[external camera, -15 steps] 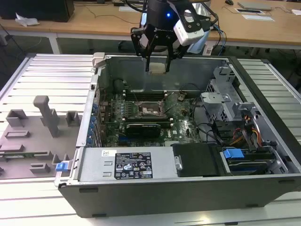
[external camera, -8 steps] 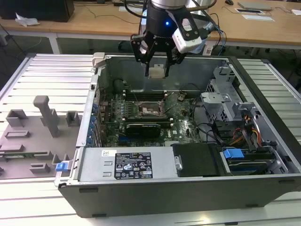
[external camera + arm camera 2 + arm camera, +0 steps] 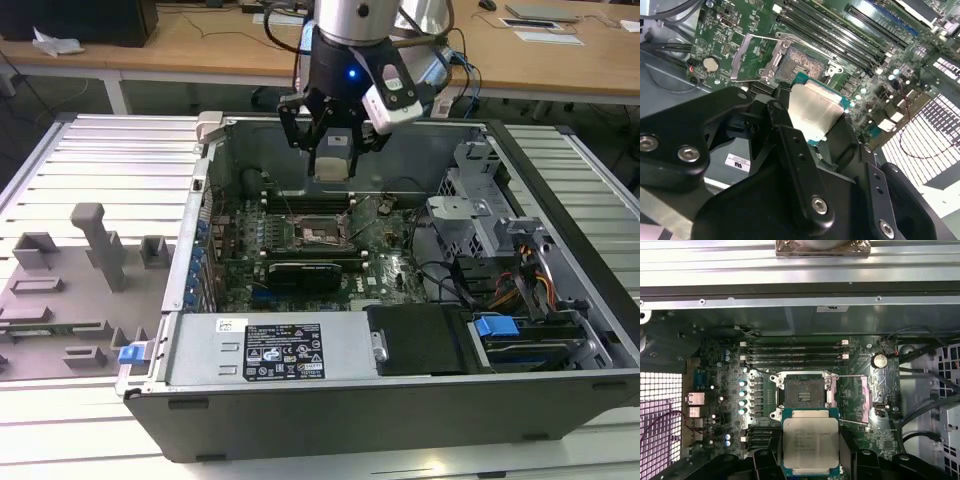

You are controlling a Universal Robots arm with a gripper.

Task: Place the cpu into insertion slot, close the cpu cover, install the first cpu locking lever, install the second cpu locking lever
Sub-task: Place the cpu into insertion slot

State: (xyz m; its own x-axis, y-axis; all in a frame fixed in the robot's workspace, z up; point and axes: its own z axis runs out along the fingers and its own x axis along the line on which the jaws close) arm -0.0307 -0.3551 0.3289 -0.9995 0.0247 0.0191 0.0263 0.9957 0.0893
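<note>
The cpu (image 3: 810,442), a flat square chip with a pale metal top and green edge, is held between my gripper's black fingers (image 3: 771,456). My gripper (image 3: 331,150) hangs shut on it above the open computer case in the exterior view. The insertion slot (image 3: 802,392) lies bare on the motherboard, its dark pin field showing, close beside the chip in the first wrist view. The cpu cover (image 3: 860,399) is swung open to one side of the slot. In the second wrist view the cpu (image 3: 815,112) hovers just short of the slot (image 3: 802,65), with the cover (image 3: 752,57) raised beyond it.
Long memory slots (image 3: 795,354) run beside the socket. A black graphics card (image 3: 305,270) lies nearer the camera in the exterior view, and a power supply (image 3: 290,350) lies nearer still. A drive cage with cables (image 3: 500,250) stands on that view's right. A grey fixture block (image 3: 80,280) sits outside the case (image 3: 205,215).
</note>
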